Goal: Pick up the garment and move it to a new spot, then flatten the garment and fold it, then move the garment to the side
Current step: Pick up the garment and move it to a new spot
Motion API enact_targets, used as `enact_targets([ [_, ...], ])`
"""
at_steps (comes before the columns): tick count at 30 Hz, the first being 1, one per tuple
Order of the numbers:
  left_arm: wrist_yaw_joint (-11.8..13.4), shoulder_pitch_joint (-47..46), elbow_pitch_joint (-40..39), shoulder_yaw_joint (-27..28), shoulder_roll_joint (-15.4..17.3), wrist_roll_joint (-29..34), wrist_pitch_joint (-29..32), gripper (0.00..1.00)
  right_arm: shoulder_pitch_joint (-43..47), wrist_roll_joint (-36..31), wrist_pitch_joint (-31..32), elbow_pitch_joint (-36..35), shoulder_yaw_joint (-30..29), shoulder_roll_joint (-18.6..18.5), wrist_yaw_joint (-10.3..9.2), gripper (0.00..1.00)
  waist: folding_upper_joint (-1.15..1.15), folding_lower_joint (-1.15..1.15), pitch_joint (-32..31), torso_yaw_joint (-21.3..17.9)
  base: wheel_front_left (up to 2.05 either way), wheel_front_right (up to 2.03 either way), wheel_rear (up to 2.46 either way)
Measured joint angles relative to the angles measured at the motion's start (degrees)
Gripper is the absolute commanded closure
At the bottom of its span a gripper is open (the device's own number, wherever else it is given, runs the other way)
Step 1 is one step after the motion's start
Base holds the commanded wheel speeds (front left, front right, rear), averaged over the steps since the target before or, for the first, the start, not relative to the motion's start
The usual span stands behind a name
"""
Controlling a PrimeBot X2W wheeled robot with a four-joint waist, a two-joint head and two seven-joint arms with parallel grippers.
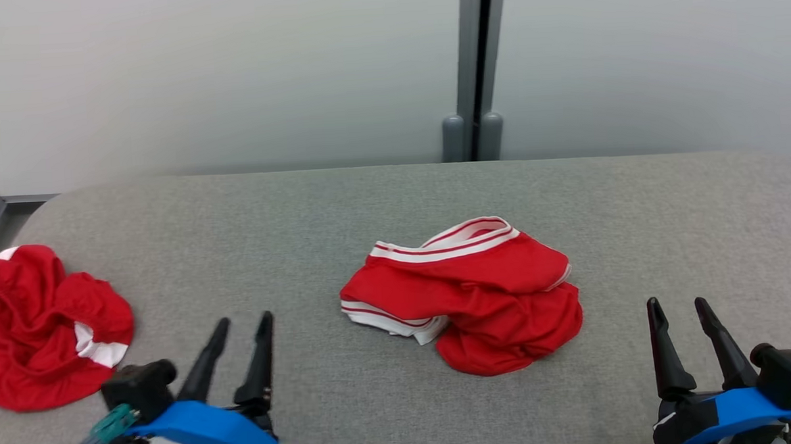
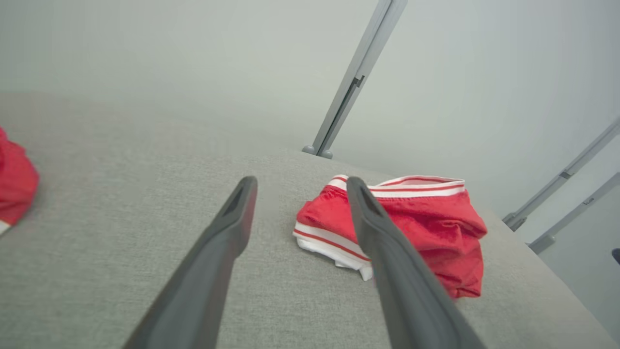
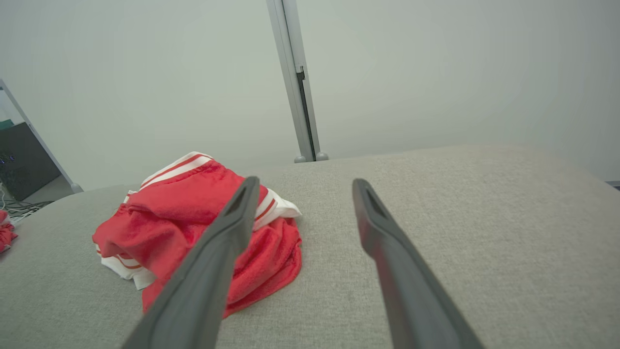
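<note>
The garment (image 1: 467,293) is a crumpled red heap with white-striped trim, lying near the middle of the grey fabric surface (image 1: 300,213). My left gripper (image 1: 243,318) stands open at the lower left, a good way left of the heap and apart from it. At the lower right my right gripper (image 1: 676,302) is open too, clear of the cloth. In the left wrist view the garment (image 2: 426,223) lies behind the right finger of the open left gripper (image 2: 301,182). In the right wrist view the garment (image 3: 179,218) lies left of the open right gripper (image 3: 305,181).
A second crumpled red garment (image 1: 35,329) with white ends lies at the surface's far left edge, close to my left gripper. A grey post (image 1: 472,69) rises along the pale wall behind. Bare grey fabric lies between the heap and each gripper.
</note>
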Motion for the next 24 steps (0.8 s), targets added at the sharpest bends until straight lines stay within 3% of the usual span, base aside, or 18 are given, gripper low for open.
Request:
enact_targets([
  [8, 2.8, 1.6, 0.7, 2.0, 3.6, 7.8, -10.0, 0.0, 0.1, -0.7, 1.2, -1.0, -1.4, 0.0, 0.0, 0.0, 0.0, 0.01, 0.1, 2.1, 0.0, 0.0, 0.0],
  [13, 5.1, 1.7, 2.4, 2.5, 5.0, 12.6, -11.6, 0.0, 0.2, -0.9, 1.6, -0.9, -1.5, 0.0, 0.0, 0.0, 0.0, 0.01, 0.1, 1.4, 0.0, 0.0, 0.0],
  [24, 5.3, 3.1, 4.1, 4.5, 4.4, 13.5, -12.2, 0.0, 0.7, -0.6, 2.0, 0.4, -0.7, 0.0, 0.0, 0.0, 0.01, 0.01, 0.3, -1.8, 0.0, 0.0, 0.0],
])
